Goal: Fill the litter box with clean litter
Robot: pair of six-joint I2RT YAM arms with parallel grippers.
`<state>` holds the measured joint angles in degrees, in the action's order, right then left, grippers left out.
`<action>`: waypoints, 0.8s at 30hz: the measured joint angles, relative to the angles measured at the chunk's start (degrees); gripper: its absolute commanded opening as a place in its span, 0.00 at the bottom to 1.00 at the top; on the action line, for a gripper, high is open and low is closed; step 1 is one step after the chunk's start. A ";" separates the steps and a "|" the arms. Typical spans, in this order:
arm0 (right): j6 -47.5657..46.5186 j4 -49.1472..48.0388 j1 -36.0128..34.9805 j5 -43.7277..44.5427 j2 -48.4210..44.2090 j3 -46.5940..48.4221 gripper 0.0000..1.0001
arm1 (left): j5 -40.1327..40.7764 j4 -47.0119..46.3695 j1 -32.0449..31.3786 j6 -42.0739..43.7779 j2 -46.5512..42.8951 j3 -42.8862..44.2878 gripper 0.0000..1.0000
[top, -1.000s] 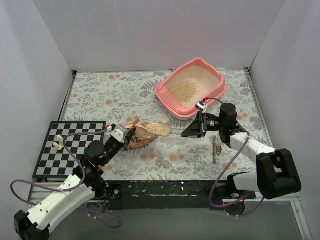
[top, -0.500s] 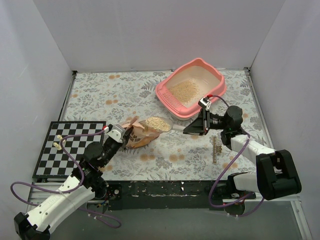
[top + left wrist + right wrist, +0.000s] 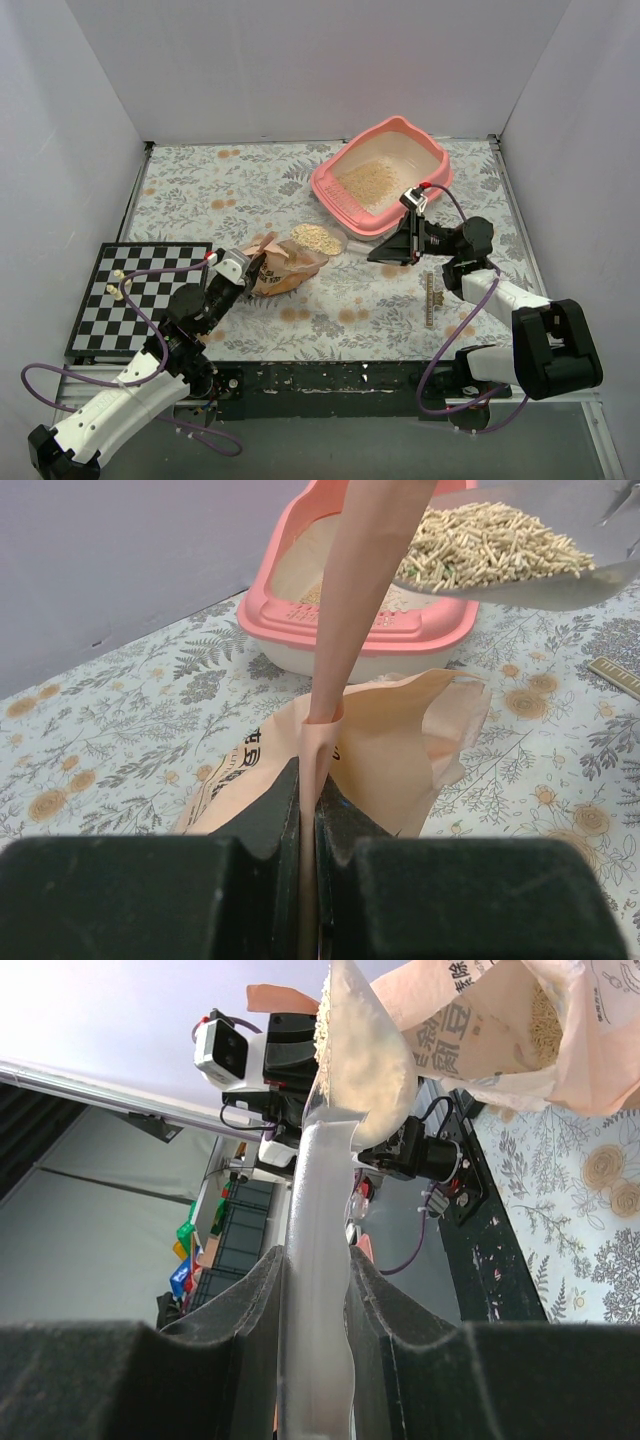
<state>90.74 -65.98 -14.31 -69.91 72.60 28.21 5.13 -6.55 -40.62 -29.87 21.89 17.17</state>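
The pink litter box (image 3: 345,192) stands at the back right, with tan litter (image 3: 367,179) lying inside; it also shows in the left wrist view (image 3: 300,610). My right gripper (image 3: 392,247) is shut on the handle of a clear plastic scoop (image 3: 318,1260), whose bowl (image 3: 317,239) is full of litter and is held above the bag, short of the box. My left gripper (image 3: 250,275) is shut on the edge of the orange-peach litter bag (image 3: 400,750), which lies open on the table (image 3: 290,265).
A black-and-white checkerboard (image 3: 140,300) with small pale pieces lies at the front left. A ruler-like strip (image 3: 430,298) lies on the floral table cover near my right arm. White walls close in the left, back and right sides.
My right gripper has lifted the loaded scoop out of the bag mouth and moved it up and toward the litter box. The left gripper has kept hold of the bag.
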 measured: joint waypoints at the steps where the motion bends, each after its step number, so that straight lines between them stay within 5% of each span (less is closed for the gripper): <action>1: 0.83 -0.96 0.00 0.17 0.07 0.00 0.01 | 0.00 -0.02 0.00 0.02 0.00 0.00 0.00; 24: 7.65 -6.71 0.09 3.85 3.82 1.42 0.01 | 0.00 0.00 0.00 0.00 0.00 0.00 0.00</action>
<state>98.39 -72.69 -14.22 -66.06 76.42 29.63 5.13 -6.55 -40.62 -29.87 21.89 17.17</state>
